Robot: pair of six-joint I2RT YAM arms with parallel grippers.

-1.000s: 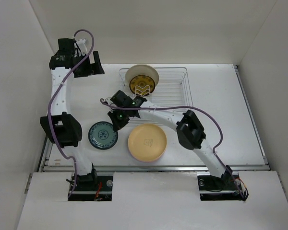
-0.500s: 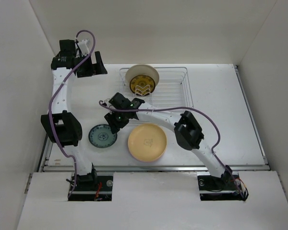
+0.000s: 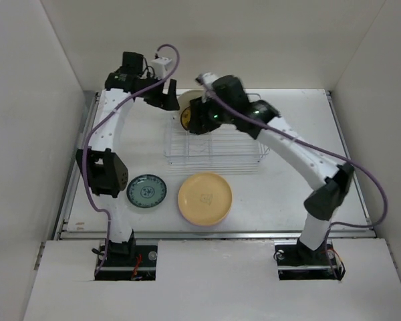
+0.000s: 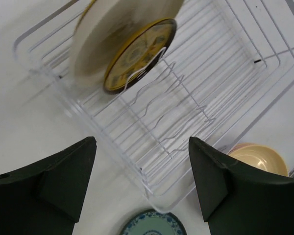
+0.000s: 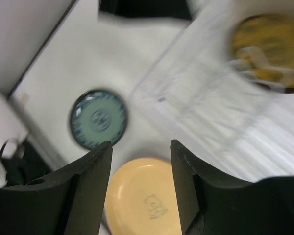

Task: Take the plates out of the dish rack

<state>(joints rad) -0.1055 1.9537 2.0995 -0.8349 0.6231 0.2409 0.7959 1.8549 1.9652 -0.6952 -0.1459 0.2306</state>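
The wire dish rack (image 3: 217,144) stands at the back of the table. A cream plate (image 4: 95,41) stands upright in its left end, with a dark yellow-patterned plate (image 4: 137,54) leaning against it. My left gripper (image 3: 168,95) hovers over the rack's back left corner, open and empty (image 4: 142,176). My right gripper (image 3: 197,120) is above the rack beside those plates, also open and empty (image 5: 139,161). A teal-patterned plate (image 3: 146,190) and an orange-yellow plate (image 3: 204,198) lie flat on the table in front of the rack.
White walls close in the table on three sides. The right arm's elbow (image 3: 327,194) rises over the table's right half. The rest of the rack (image 4: 225,63) holds bare wires. The table's front edge (image 3: 214,234) runs just behind the arm bases.
The right gripper opened, left the teal-patterned plate on the table and swung up and back over the rack. The left gripper moved right to the rack's corner, its jaws a little narrower.
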